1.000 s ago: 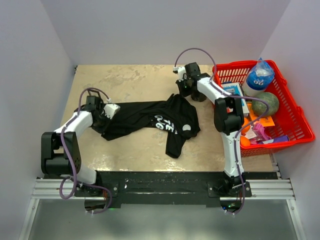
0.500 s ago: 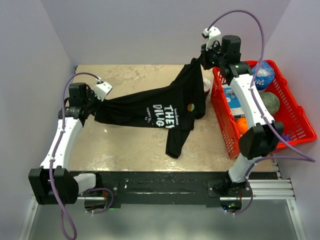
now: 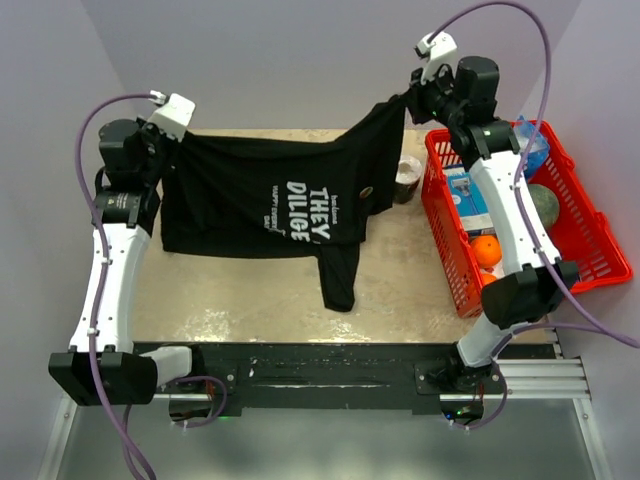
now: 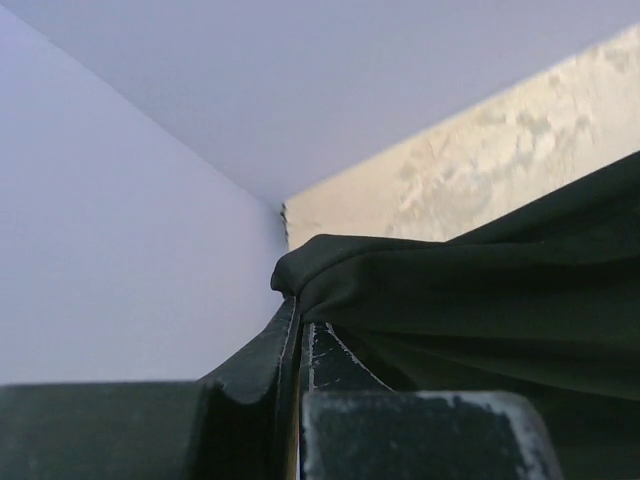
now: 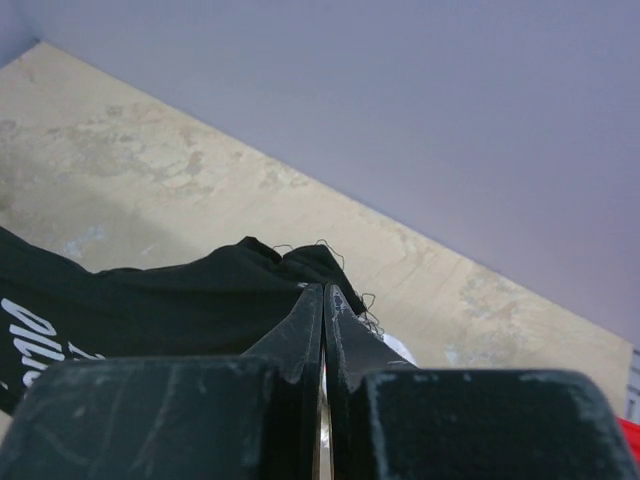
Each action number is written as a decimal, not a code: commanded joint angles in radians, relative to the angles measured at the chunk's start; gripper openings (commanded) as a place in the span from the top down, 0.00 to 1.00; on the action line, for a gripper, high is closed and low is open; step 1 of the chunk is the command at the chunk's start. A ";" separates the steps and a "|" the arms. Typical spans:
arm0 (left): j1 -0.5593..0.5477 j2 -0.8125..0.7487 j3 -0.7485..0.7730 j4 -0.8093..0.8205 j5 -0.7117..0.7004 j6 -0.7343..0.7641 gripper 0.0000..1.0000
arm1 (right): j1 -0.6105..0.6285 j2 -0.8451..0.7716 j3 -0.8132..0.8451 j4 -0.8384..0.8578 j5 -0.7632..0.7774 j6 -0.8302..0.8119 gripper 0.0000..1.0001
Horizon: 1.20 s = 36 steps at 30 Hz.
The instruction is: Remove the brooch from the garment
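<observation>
The garment, a black T-shirt with white lettering, hangs spread in the air between my two grippers, and its lower edge reaches down near the table. My left gripper is shut on the shirt's left corner; in the left wrist view the fabric bunches at the closed gripper. My right gripper is shut on the right corner; the cloth sits at its closed gripper. No black open-frame brooch shows. A small round mark sits right of the lettering.
A red basket filled with several items stands at the right of the beige table. A small roll-like object stands between the shirt and the basket. Grey walls close in the left, back and right.
Both arms have risen and moved apart. The shirt has gone from lying crumpled on the table to hanging stretched out, with its lettering unfolded into view.
</observation>
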 commanded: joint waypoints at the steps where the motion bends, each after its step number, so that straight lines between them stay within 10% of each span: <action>1: 0.008 -0.020 0.134 0.110 -0.017 -0.056 1.00 | -0.003 -0.163 0.074 0.049 0.068 -0.025 1.00; 20: 0.006 -0.350 0.218 0.209 -0.003 -0.025 1.00 | -0.003 -0.554 0.187 -0.067 0.090 0.023 1.00; 36: -0.009 -0.377 0.237 0.235 -0.023 0.041 1.00 | -0.023 -0.489 0.380 -0.026 0.133 -0.006 1.00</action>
